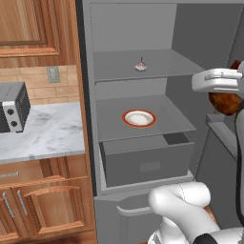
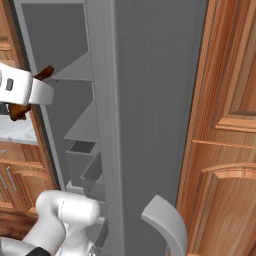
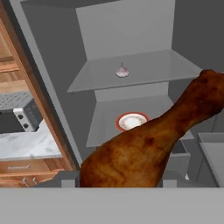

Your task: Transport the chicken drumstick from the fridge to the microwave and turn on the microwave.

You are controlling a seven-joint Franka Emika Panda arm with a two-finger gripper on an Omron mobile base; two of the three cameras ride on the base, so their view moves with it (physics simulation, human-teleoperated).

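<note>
**Grey fridge open, drumstick held outside it**

Grey throughout, the fridge (image 1: pixel 181 43) was seen with its door swung wide, two plain shelves and a wide drawer (image 1: pixel 147 164) exposed inside. Wooden cupboards (image 1: pixel 33 28) were set to its left above a marble counter (image 1: pixel 47 133), and more wooden panelling (image 2: pixel 225 125) was seen on its other side in the right base view. A small toaster oven (image 1: pixel 13 107) was stood on the counter, well apart from the fridge. On the lower shelf a white plate with an orange rim (image 1: pixel 139 118) was left lying flat and bare. On the upper shelf a pale garlic bulb (image 1: pixel 140 66) was placed near the middle.

The gripper (image 1: pixel 228 97) was held out in front of the fridge's right side, at about the height of the upper shelf. Its jaws were set fairly wide and were closed on the thick end of the chicken drumstick (image 3: pixel 148 148), which was gripped between them. The drumstick was thus kept clear of the shelves and the plate, in the air, its bony end slanted up and away from the fingers in the hand view.
</note>
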